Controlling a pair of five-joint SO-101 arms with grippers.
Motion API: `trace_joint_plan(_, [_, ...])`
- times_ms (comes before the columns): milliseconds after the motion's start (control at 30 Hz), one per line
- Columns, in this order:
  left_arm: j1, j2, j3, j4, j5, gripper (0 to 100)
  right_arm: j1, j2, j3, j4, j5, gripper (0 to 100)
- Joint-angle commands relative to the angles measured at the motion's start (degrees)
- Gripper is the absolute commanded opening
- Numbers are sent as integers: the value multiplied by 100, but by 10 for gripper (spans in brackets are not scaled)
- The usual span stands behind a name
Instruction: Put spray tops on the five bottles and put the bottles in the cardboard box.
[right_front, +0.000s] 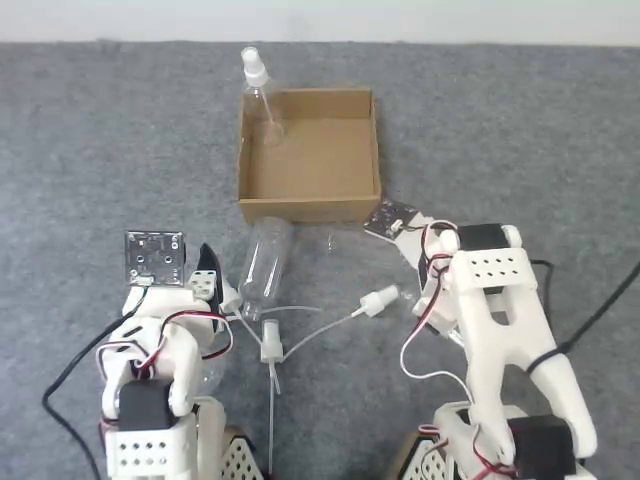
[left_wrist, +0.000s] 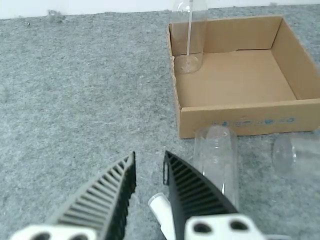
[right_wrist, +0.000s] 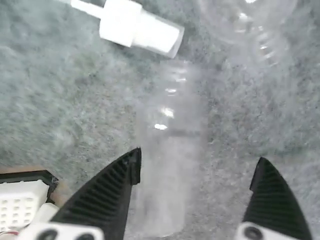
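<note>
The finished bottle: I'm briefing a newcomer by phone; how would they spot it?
Find the cardboard box on the grey mat. A clear bottle stands in its far left corner. Only this one is upright and wears a white spray top.

There is one cardboard box (right_front: 310, 210). At least four clear bottles show: one upright bottle (right_front: 264, 108), a long lying bottle (right_front: 265, 265), a second lying bottle (left_wrist: 295, 152) and a third lying bottle (right_wrist: 170, 150). There are at least four spray tops: one fitted spray top (right_front: 254, 66), a near loose spray top (right_front: 272, 342), a far loose spray top (right_front: 380, 300) and a loose spray top beside the left gripper.

Upright clear plastic bottle (left_wrist: 189, 35) in far-left corner of brown cardboard box (left_wrist: 240, 117): neck cut off at view's edge. White plastic spray top (left_wrist: 160, 207) half hidden behind my left gripper (left_wrist: 149, 156) finger.
</note>
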Motion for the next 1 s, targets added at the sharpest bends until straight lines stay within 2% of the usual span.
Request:
trace_joint_plan(0, [-26,-79,4,-105,18,87,-127,-101,35,40,-123,314])
trace_joint_plan(200, [-26,-79,4,-105,18,87,-251,-101,114,48,-352,314])
trace_joint_plan(500, [-26,-79,4,-105,18,87,-1165,-101,123,48,-914,314])
trace_joint_plan(767, [-26,-79,4,-105,18,87,-1174,-101,457,-365,-914,314])
trace_joint_plan(967, [-26,-79,4,-105,18,87,-1165,-101,519,-479,-879,268])
